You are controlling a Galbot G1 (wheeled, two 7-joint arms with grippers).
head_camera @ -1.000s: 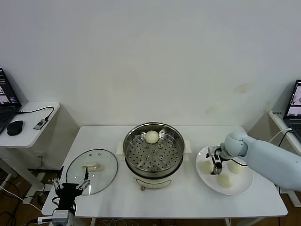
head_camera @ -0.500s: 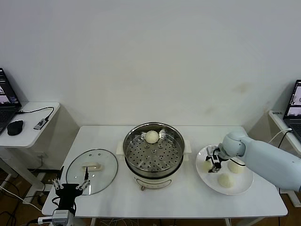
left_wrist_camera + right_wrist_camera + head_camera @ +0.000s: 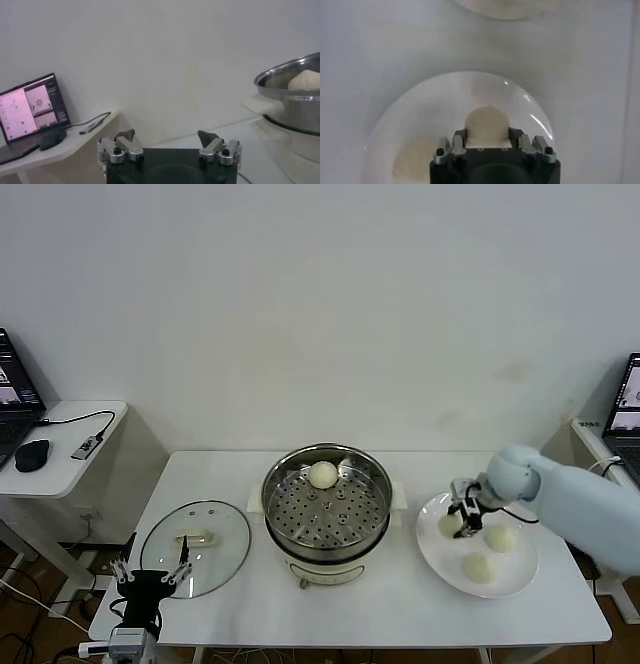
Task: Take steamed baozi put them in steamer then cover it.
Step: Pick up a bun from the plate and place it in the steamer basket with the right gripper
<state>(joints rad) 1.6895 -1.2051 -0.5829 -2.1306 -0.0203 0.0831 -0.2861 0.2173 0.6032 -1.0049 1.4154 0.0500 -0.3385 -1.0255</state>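
Step in hand, by the look of it: lifting the second bun off the plate. Right tool (image 3: 460, 520) closed around one bun (image 3: 449, 525) at about nine o'clock on the white plate (image 3: 437, 559) (wrist view shows the bun (image 3: 487, 125) pinched between the fingers). Cannot tell whether raised clear of the plate or not. Two more buns (image 3: 499, 537) on the plate, at roughly two o'clock and six o'clock. One bun (image 3: 322, 475) already at twelve o'clock on the perforated tray of the steamer (image 3: 327, 509), mid-desk. Glass lid (image 3: 195, 548) flat on the desk (image 3: 400, 609) at nine o'clock from the steamer. Left tool (image 3: 150, 582) parked just beside the lid's near edge, fingers spread wide, holding nothing. Next move probably calls for raising the bun over the steel rim, carrying it toward nine o'clock, setting it on a bare patch of tray.
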